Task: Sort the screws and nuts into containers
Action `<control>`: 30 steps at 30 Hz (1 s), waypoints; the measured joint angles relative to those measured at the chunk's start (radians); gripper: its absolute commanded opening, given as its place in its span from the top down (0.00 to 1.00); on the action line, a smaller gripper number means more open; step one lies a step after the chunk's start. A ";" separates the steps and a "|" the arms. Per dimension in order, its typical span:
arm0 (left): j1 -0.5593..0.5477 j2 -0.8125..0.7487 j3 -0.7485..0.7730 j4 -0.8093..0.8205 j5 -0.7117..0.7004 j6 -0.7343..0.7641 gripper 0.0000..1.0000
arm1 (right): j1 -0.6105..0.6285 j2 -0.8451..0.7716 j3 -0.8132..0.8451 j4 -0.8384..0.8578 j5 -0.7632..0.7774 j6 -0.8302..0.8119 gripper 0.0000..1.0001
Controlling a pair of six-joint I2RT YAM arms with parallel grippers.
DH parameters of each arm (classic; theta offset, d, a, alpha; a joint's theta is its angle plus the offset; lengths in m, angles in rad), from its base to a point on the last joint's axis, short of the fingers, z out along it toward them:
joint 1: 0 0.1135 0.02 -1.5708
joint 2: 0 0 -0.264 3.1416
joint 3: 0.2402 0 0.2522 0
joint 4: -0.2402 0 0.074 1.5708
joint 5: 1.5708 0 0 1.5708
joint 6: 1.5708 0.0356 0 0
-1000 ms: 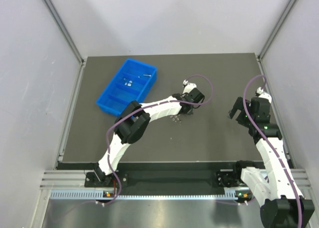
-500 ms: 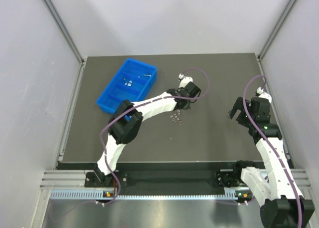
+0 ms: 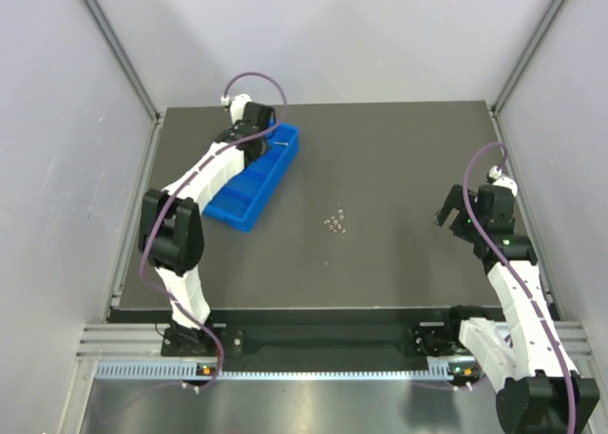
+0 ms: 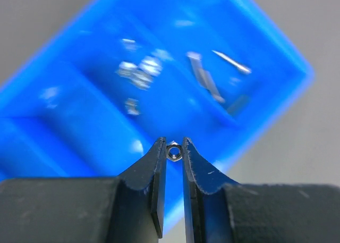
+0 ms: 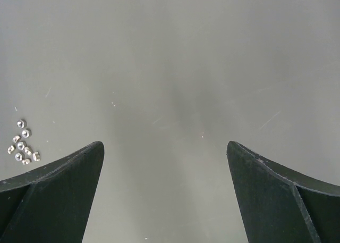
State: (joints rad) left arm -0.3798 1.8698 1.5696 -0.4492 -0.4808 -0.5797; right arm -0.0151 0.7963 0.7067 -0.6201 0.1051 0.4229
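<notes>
Left hand (image 4: 173, 147) is clenched on one small silver hex nut (image 4: 173, 151), pinched between the two black fingertips with its hole facing the wrist camera. The hand hangs over the bright blue four-compartment plastic tray (image 4: 74, 131). In the top view the left hand (image 3: 249, 130) is above the tray's (image 3: 249, 201) far end, with the arm stretched along the tray's length. The relation that matters: the sorted silver nuts (image 4: 141, 73) lie in the tray's second compartment from the far end. The thin silver screws (image 4: 231, 62) lie in the end compartment next to it, across one cross wall. From my fingertips the sorted nuts sit ahead and a little to the left, and the screws ahead and to the right. I judge the tips to be over the nut side of that wall and near the tray's long side wall, but blur keeps me from being sure. The release should favour the nut side. The tray's long axis runs diagonally across the wrist view. Right hand (image 5: 164, 144) is released, fingers spread wide and empty, parked well apart from the tray on the far side of the dark grey worktop (image 3: 399, 168). The left arm is plainly the nearer one. The left wrist view gives the held nut and the tray contents, which the top view cannot resolve. The top view and right wrist view show the loose cluster of unsorted nuts (image 3: 334, 222) (image 5: 22, 144), lying apart from the tray toward the right hand (image 3: 454, 211).
</notes>
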 measured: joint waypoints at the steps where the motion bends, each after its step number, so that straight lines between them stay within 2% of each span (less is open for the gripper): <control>1: 0.020 -0.005 -0.011 0.002 -0.003 0.002 0.84 | 0.000 0.002 0.000 0.000 0.000 0.001 0.00; 7: 0.105 -0.012 -0.110 0.009 -0.010 0.002 0.84 | 0.000 0.011 0.000 -0.002 0.000 0.008 0.00; 13: 0.137 -0.012 -0.183 0.009 -0.015 -0.002 0.82 | 0.000 0.031 0.000 -0.002 0.000 0.008 0.00; 15: 0.137 -0.012 -0.194 0.009 -0.015 -0.003 0.75 | 0.000 0.037 0.000 -0.002 0.000 0.008 0.00; 16: 0.137 -0.012 -0.197 0.009 -0.015 -0.003 0.62 | 0.000 0.038 0.000 -0.002 -0.001 0.008 0.00; 19: 0.135 -0.014 -0.198 0.009 -0.010 -0.005 0.45 | 0.000 0.040 0.000 -0.002 -0.001 0.008 0.00; 25: 0.112 -0.080 -0.198 -0.003 0.020 -0.010 0.39 | 0.000 0.040 0.001 -0.002 -0.002 0.008 0.00; 27: 0.069 -0.133 -0.198 -0.004 0.023 -0.010 0.39 | 0.000 0.040 0.001 -0.002 -0.002 0.008 0.00; 30: -0.058 -0.203 -0.193 -0.002 0.011 -0.010 0.39 | 0.000 0.040 0.002 -0.002 -0.003 0.008 0.00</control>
State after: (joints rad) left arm -0.4377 1.6669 1.3762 -0.4511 -0.4698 -0.5896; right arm -0.0151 0.8360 0.7082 -0.6216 0.1020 0.4309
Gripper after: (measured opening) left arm 0.615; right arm 0.995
